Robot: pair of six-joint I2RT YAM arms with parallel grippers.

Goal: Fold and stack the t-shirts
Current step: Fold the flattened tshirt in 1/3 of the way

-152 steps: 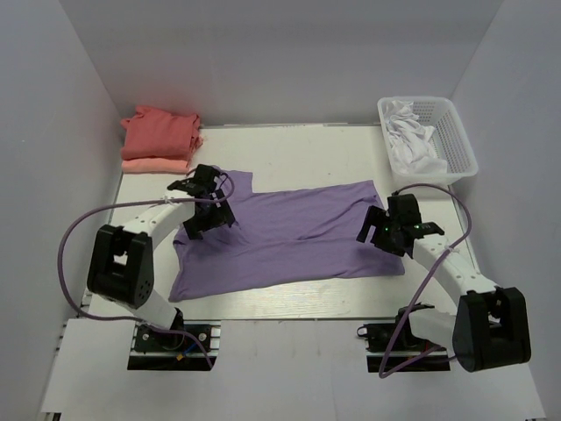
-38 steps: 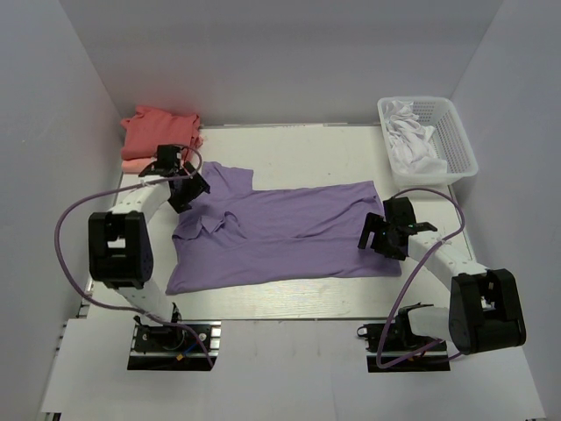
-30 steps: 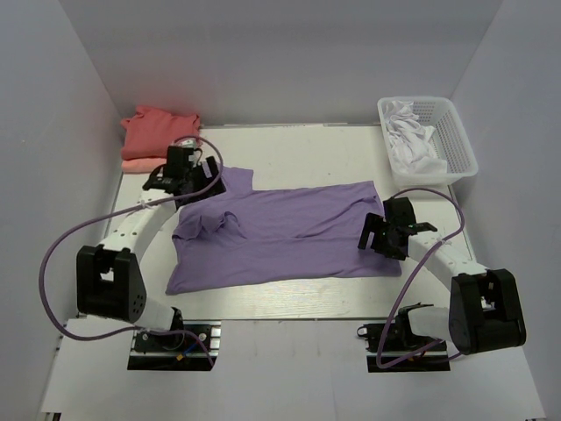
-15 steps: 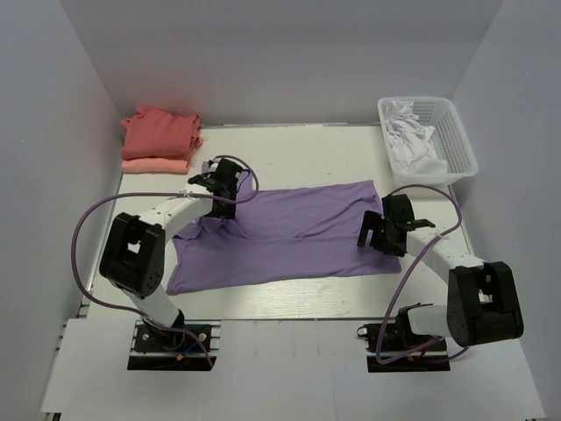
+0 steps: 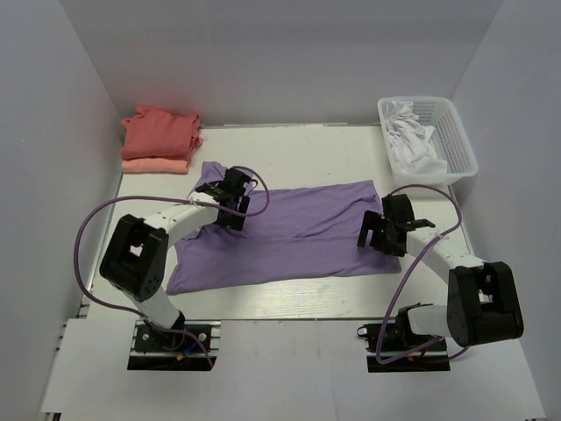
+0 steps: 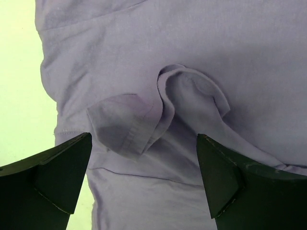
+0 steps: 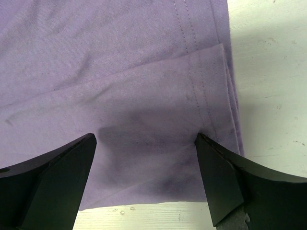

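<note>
A large lavender-purple t-shirt (image 5: 298,232) lies spread flat across the middle of the table. My left gripper (image 5: 230,209) hovers open over its upper left part. In the left wrist view its open fingers (image 6: 57,172) straddle a bunched fold of the purple t-shirt (image 6: 165,103), with nothing between them. My right gripper (image 5: 375,233) is open over the shirt's right end. In the right wrist view the right gripper (image 7: 145,139) stands above a doubled hem (image 7: 206,91) near the cloth's edge. A folded coral-red t-shirt (image 5: 160,130) lies on a salmon-pink one (image 5: 151,165) at the back left.
A white plastic basket (image 5: 459,140) holding white cloth (image 5: 410,145) stands at the back right. Bare white table (image 7: 273,96) shows just right of the shirt's hem. Grey walls close in the left, back and right sides.
My left gripper has swung from the shirt's back-left sleeve, near the coral stack, rightward and nearer, onto the shirt's upper left. The right gripper has barely moved. Both stay open.
</note>
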